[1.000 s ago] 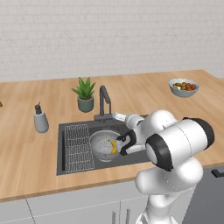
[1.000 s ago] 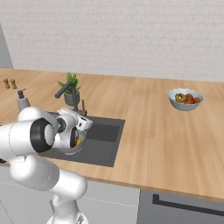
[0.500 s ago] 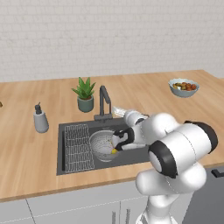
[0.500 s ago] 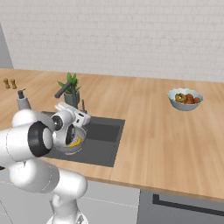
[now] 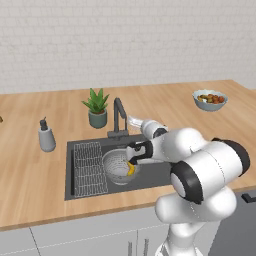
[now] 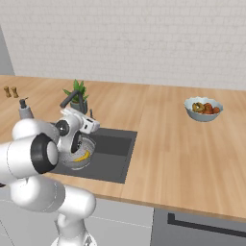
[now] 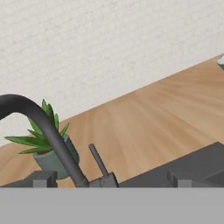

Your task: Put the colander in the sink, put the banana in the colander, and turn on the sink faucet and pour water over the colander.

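In the dark sink [image 5: 155, 175], the perforated metal colander [image 5: 118, 167] cradles a curved banana [image 5: 131, 169].

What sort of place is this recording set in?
A rendered kitchen, by the look of it: a wooden counter holds a recessed dark sink with a faucet, a colander with a banana sits in the basin, and a bowl of fruit stands further along.

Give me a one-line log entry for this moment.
colander: in sink | banana: in colander | gripper: at banana in colander | faucet: no water seen
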### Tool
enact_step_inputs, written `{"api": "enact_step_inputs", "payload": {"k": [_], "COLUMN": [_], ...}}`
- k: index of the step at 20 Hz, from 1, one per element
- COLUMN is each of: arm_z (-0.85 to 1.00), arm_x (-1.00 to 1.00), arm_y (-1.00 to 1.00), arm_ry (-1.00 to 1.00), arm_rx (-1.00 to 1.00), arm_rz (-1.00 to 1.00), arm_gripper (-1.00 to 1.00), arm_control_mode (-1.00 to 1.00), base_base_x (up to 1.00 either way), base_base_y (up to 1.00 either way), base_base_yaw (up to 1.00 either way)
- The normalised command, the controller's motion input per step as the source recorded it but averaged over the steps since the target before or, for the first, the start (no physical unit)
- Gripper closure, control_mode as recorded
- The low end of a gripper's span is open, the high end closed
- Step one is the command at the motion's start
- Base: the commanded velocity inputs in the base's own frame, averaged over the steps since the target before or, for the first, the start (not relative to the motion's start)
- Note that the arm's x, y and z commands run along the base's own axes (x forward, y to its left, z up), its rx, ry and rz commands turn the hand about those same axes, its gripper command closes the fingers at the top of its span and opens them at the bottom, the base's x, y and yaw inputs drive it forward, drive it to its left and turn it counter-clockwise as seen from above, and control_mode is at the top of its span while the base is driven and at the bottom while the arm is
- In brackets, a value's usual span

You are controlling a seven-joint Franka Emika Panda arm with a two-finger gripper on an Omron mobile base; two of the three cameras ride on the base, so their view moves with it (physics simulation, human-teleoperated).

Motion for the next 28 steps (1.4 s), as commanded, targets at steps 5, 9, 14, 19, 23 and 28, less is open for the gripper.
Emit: {"api": "enact_step_inputs", "payload": {"k": [5,9,14,19,23,28], "arm_z": [0.00,-0.06,-0.23,-0.36,-0.36,-0.11], "arm_x": [0.12,0.07,0.00,0.00,0.00,0.00], "arm_y": [0.00,-0.01,-0.11,-0.12,-0.01,0.00], "arm_ry": [0.01,-0.02,-0.09,-0.11,-0.09,-0.04], "arm_rx": [0.00,-0.03,-0.10,-0.16,-0.18,-0.10], "arm_rz": [0.00,0.00,0.00,0.00,0.00,0.02], "arm_gripper": [-1.00,-1.00,-1.00,-1.00,-1.00,-1.00], "arm_control_mode": [-1.00,-1.00,-1.00,-1.00,-1.00,-1.00], "base_base_x": [0.00,0.00,0.00,0.00,0.00,0.00], "base_base_y": [0.00,0.00,0.00,0.00,0.00,0.00], "base_base_yaw": [0.00,0.00,0.00,0.00,0.00,0.00]}}
